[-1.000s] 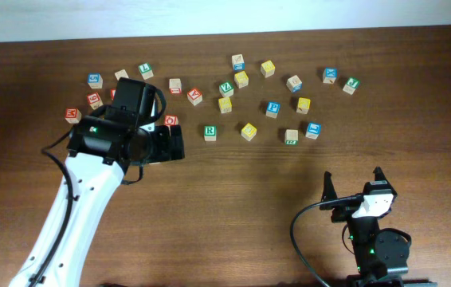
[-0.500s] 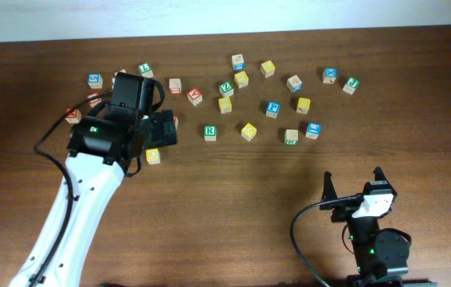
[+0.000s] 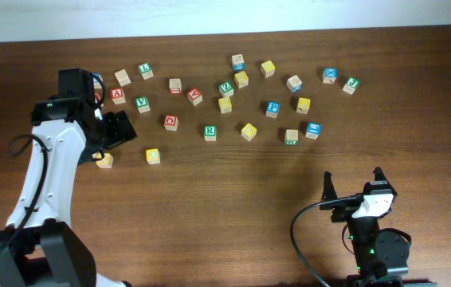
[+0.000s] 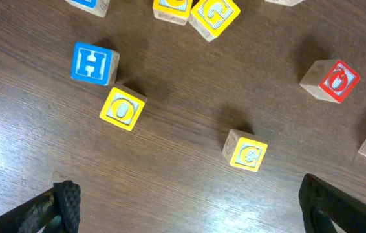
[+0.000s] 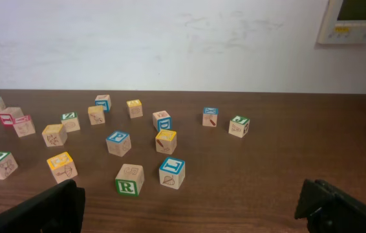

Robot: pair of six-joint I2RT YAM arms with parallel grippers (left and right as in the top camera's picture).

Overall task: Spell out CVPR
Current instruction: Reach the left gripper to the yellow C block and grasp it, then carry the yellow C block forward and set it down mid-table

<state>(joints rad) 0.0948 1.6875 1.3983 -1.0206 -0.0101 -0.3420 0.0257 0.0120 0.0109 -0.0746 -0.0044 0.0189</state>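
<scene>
Left fingers (image 4: pixel 63 206) are spread wide w/ nothing betw. them. They hang over the counter (image 3: pixel 233 199) at the left end of the cube scatter.

We find the yellow C (image 3: pixel 153 156) flat on bare wood, apart from the main rows, right of those fingers & nearer the robot. In the left wrist view, C sits ahead of the tips, closer to the right-hand one, untouched. Yellow O (image 4: pixel 122 109) & blue H (image 4: pixel 93 63) sit just beside each other, left of C.

We read a green V (image 3: pixel 143 104) in the left cluster, near a red cube (image 3: pixel 118 96). Green R (image 3: pixel 209 131) lies mid-scatter, top face up. Blue P (image 3: pixel 272 108) is further right, near a yellow cube (image 3: pixel 303 104). The 4 letters lie well apart, not in a line.

Right fingers (image 5: pixel 57 207) are also wide apart & empty. They hang well above the near right of the counter, well away from all cubes.
</scene>
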